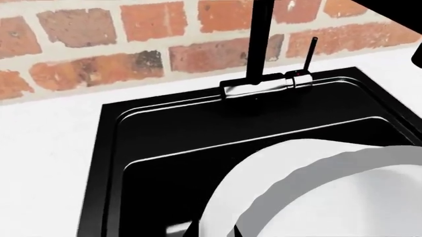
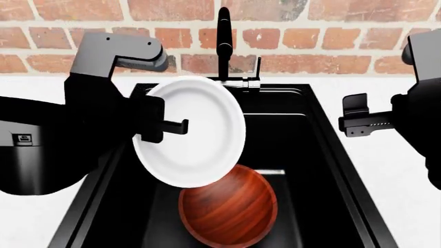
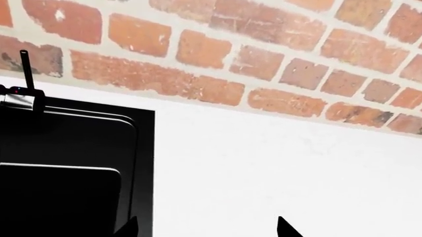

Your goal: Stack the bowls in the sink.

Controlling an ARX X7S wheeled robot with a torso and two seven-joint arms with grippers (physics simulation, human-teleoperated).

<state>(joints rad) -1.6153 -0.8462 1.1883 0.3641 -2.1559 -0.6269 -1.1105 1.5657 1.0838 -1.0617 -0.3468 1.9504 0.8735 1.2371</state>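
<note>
The white bowl hangs tilted above the black sink, its open side turned toward the head camera. My left gripper is shut on its left rim. In the left wrist view the white bowl fills the lower right, with the left gripper clamped on its rim over the sink. The reddish-brown wood-grain bowl rests on the basin floor, just below and in front of the white one. My right gripper is open and empty above the sink's right rim; in its wrist view the right gripper straddles the sink's edge.
A tall black faucet with a thin side lever stands at the sink's back rim, close behind the lifted bowl. White countertop flanks the basin on both sides. A brick wall closes off the back.
</note>
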